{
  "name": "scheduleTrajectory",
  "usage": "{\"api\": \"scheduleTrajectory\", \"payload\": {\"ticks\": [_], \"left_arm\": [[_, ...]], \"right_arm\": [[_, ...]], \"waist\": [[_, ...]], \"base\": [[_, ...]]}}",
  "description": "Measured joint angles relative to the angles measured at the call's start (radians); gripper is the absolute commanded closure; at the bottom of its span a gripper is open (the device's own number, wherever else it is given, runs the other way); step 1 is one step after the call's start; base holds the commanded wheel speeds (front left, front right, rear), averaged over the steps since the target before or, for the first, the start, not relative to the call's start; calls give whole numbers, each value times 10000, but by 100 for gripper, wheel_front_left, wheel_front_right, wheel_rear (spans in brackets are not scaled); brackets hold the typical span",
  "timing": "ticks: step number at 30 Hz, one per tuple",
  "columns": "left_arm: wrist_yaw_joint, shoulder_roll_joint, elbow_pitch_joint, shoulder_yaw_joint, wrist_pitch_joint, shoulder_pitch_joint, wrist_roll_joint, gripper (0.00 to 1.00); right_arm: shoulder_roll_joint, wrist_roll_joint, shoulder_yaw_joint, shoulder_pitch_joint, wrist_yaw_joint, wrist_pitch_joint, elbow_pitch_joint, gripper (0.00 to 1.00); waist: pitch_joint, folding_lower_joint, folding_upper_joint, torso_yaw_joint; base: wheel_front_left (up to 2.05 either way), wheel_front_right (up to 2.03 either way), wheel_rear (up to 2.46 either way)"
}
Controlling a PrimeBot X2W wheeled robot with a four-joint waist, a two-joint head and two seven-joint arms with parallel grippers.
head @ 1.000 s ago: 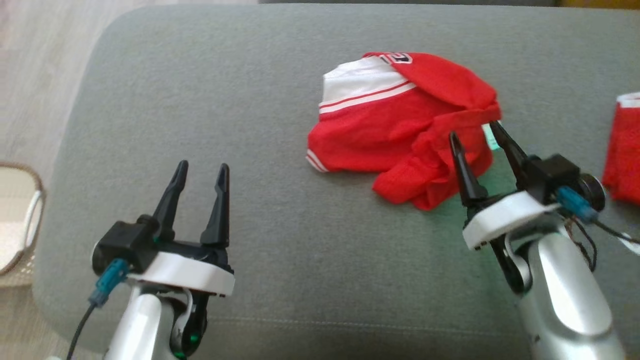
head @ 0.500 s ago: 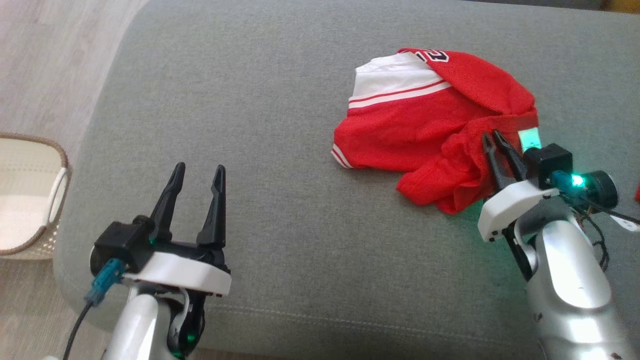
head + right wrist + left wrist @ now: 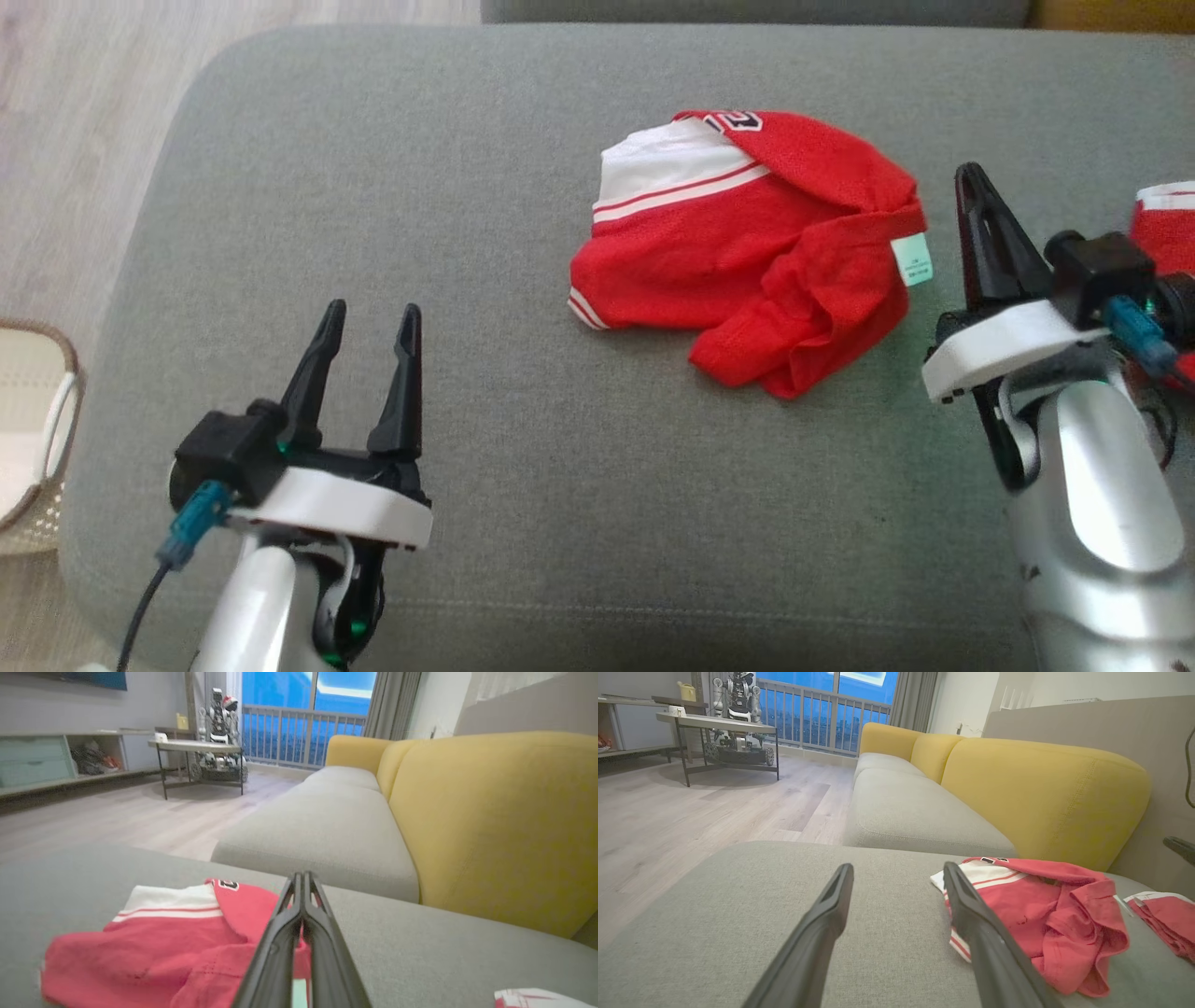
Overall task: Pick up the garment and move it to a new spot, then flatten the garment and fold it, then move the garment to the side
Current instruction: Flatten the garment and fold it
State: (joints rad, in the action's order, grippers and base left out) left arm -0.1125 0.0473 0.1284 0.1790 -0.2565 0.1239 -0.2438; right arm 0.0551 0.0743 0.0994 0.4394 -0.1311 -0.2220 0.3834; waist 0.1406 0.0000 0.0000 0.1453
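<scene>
The red garment [image 3: 747, 252] with white bands lies crumpled on the grey cushion [image 3: 448, 187], a white tag at its right edge. It also lies in the left wrist view [image 3: 1041, 910] and the right wrist view [image 3: 163, 938]. My right gripper [image 3: 966, 173] stands just right of the garment, apart from it, its fingers pressed together with nothing between them [image 3: 301, 875]. My left gripper [image 3: 372, 308] hovers open over bare cushion at the lower left, well away from the garment, and its spread fingers [image 3: 896, 868] are empty.
A second red and white cloth [image 3: 1162, 224] lies at the right edge, behind my right wrist. A woven basket [image 3: 65, 355] stands on the wood floor to the left. A yellow sofa backrest [image 3: 1041, 793] rises behind the cushion.
My right gripper closed at the garment's right edge, then drew back to the right and came away empty. The garment stayed on the cushion. The head camera shifted slightly. My left arm held still.
</scene>
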Motion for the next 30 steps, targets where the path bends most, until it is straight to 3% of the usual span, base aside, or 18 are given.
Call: {"api": "scheduleTrajectory", "payload": {"ticks": [11,16,17,18,19,30], "left_arm": [[159,2,-159,-240,0,-703,-127,0],[247,2,-328,-362,0,-961,-69,0],[247,2,-330,-368,0,-1031,-69,0],[263,2,-330,-378,0,-1105,-69,0],[297,2,-330,-389,0,-1176,-69,0],[332,2,-397,-389,0,-1270,-23,0]], "right_arm": [[-17,-1741,-244,-2314,0,-205,-2715,100],[-35,-2266,-493,-3680,0,-263,-3164,100],[-46,-2318,-489,-3855,0,-263,-3162,93],[-48,-2414,-489,-3968,0,-263,-3156,28],[-48,-2439,-479,-4012,0,-265,-3149,0],[-52,-2468,-533,-3867,0,-303,-2936,0]], "waist": [[-610,-1,0,-534],[-735,-1,0,-742],[-740,-1,0,-763],[-742,-1,0,-775],[-745,-1,0,-777],[-672,-1,0,-587]], "base": [[0,0,0],[0,0,0],[0,0,0],[0,0,0],[0,0,0],[0,0,0]]}}
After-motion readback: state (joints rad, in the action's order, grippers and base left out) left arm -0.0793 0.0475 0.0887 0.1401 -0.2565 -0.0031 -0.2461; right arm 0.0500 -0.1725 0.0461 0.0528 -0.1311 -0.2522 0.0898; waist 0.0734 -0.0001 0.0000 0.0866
